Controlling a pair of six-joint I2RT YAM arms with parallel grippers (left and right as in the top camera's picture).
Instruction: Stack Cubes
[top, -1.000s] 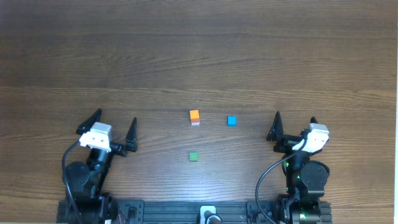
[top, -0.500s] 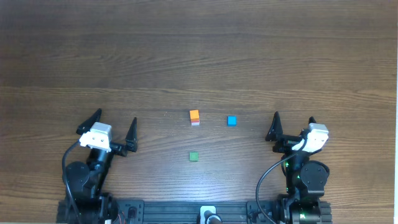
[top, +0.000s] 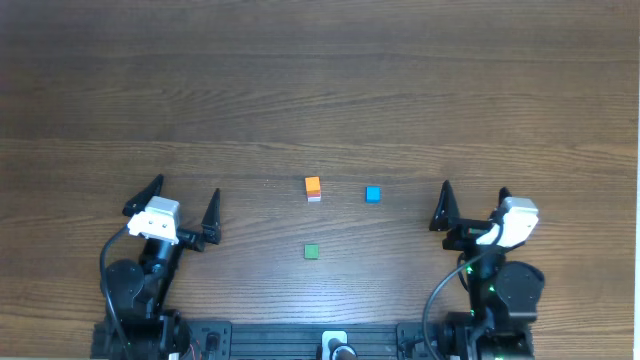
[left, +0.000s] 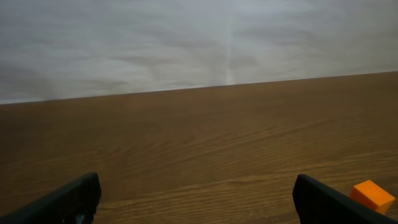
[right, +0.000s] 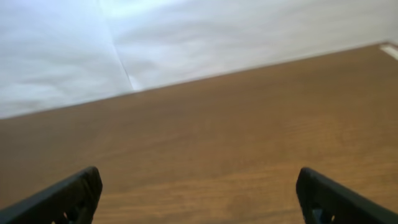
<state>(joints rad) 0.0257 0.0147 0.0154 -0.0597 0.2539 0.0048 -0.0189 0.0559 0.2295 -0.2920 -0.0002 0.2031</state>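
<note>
Opening at the left gripper (top: 186, 186): splayed wide, nothing between the fingers (left: 68, 200), grasping nothing. Parked well to the left of the orange cube (top: 312, 185) and a shade nearer the bases. From the left wrist camera, orange cube peeking in just past one black finger.

Across to the right gripper (top: 474, 188): likewise spread wide, nothing held, well to the right of the orange cube and again a touch nearer the bases.

Outward now. Orange cube out on the wooden table (top: 320, 80), roughly midway between the two grippers. Pale strip (top: 314, 198) along its near edge; impossible to tell whether another cube sits underneath. Blue cube (top: 373, 194) near the orange cube on its right, level with it, not touching, and lying roughly between it and the right gripper. Green cube (top: 311, 252) nearer the bases than the orange cube, almost straight in line with it, apart, off either gripper's direct line.

Poses: both arms folded back tight over their bases, wrists high, fingers pointing up the table. Left gripper tilted slightly; right gripper more so. Both wrist cameras looking flat along the wood to a white backdrop (left: 186, 43) beyond the orange cube.
</note>
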